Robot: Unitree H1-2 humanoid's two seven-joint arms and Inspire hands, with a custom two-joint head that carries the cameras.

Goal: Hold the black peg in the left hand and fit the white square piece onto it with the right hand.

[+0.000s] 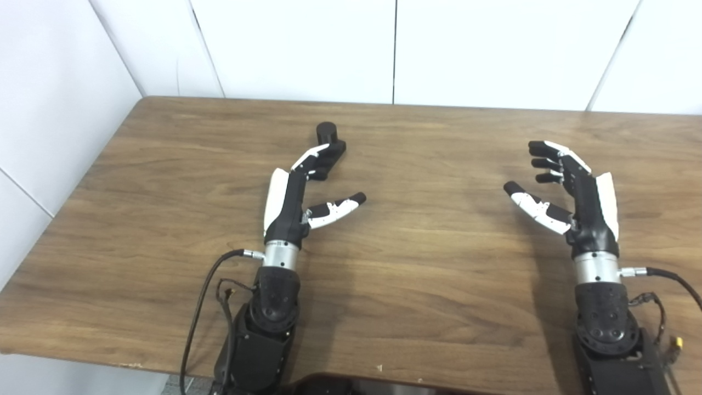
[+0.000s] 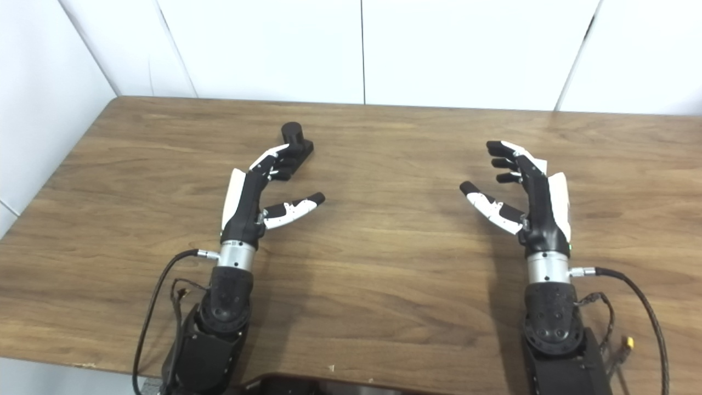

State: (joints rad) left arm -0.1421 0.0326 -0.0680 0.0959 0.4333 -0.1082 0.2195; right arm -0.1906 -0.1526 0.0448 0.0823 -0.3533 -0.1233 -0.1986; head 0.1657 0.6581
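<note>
A: Surface [image 1: 417, 285]?
B: Brown wood grain, white wall panels behind it.

A: Left hand [image 1: 299, 192]?
B: Over the surface at centre-left, fingers spread with the thumb out to the side, nothing in its grasp. Its fingertips [image 1: 329, 156] reach the peg; whether they touch it cannot be told.

A: Right hand [image 2: 529, 192]?
B: Well apart on the right, fingers loosely curled and parted, holding nothing.

A: Peg [image 1: 328, 134]?
B: Black, upright on the surface, just beyond the left hand's fingers.
</note>
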